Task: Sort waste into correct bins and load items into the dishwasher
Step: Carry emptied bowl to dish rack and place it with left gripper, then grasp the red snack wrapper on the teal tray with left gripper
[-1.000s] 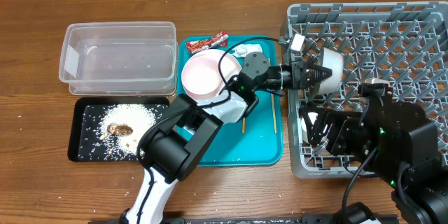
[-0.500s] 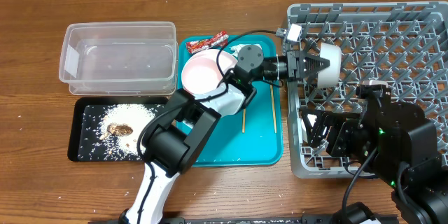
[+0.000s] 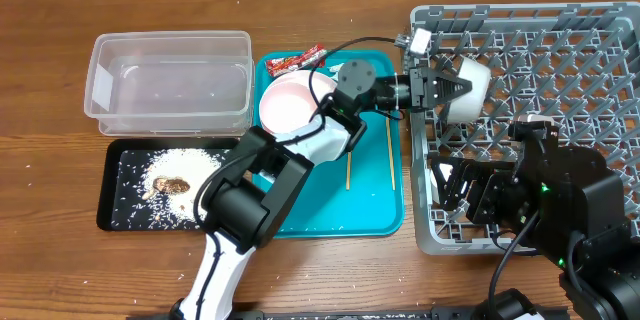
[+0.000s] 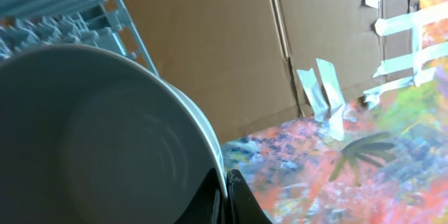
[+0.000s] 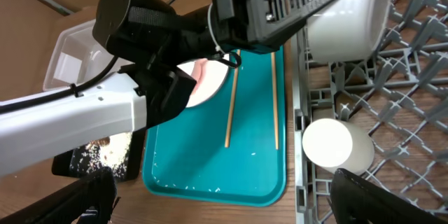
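Grey bowl [image 3: 468, 88] hangs on its side over left-edge pegs of the dish rack [image 3: 560, 50], rim pinched tight in the left hand [image 3: 443, 88], mouth facing that arm

Grey across the latticed dish rack [image 3: 560, 50] at 3 o'clock. Pale grey-white on the bowl [image 3: 478, 85] there; plain white on the cup [image 5: 336, 143]. Flecks of white over the teal tray [image 3: 370, 210] in the middle, with pale pink on the plate [image 3: 290, 105] and light wood on the two chopsticks [image 3: 390, 155]. Red on the wrapper [image 3: 298, 58] at 12 o'clock. Clear, colourless tub [image 3: 170, 85] at 10 o'clock. Black tray [image 3: 115, 200] at 8 o'clock, speckled with white rice [image 3: 195, 165] around a brown scrap [image 3: 172, 186]. Brown wood grain over the table [image 3: 330, 10].
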